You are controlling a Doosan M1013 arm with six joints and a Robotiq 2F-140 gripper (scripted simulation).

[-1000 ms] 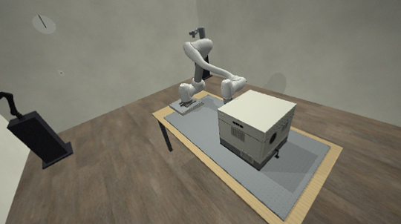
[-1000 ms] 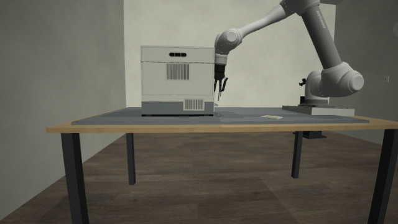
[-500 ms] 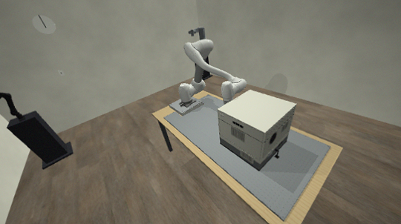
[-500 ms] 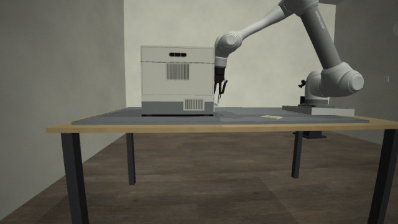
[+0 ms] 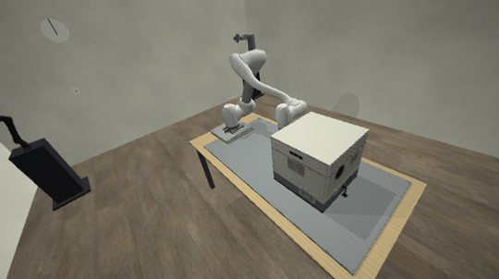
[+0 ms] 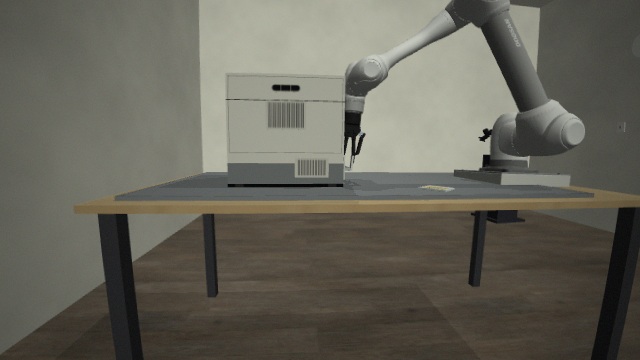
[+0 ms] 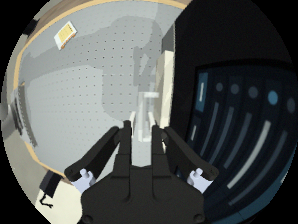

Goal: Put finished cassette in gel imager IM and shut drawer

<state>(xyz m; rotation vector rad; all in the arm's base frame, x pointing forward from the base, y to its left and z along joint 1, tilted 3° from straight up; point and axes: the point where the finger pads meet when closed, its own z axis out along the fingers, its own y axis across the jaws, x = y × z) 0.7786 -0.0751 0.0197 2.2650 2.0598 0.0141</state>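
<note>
Tool hangs narrowed beside imager IM.

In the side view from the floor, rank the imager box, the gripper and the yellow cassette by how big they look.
1. Imager box, by far the largest.
2. Gripper, hanging beside the box's right face.
3. Cassette, a thin sliver on the mat; it lies flat, seen edge-on, so it looks smaller than it is.

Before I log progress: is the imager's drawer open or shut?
Shut: the imager shows a flush front edge beside the gripper; nothing protrudes.
</note>
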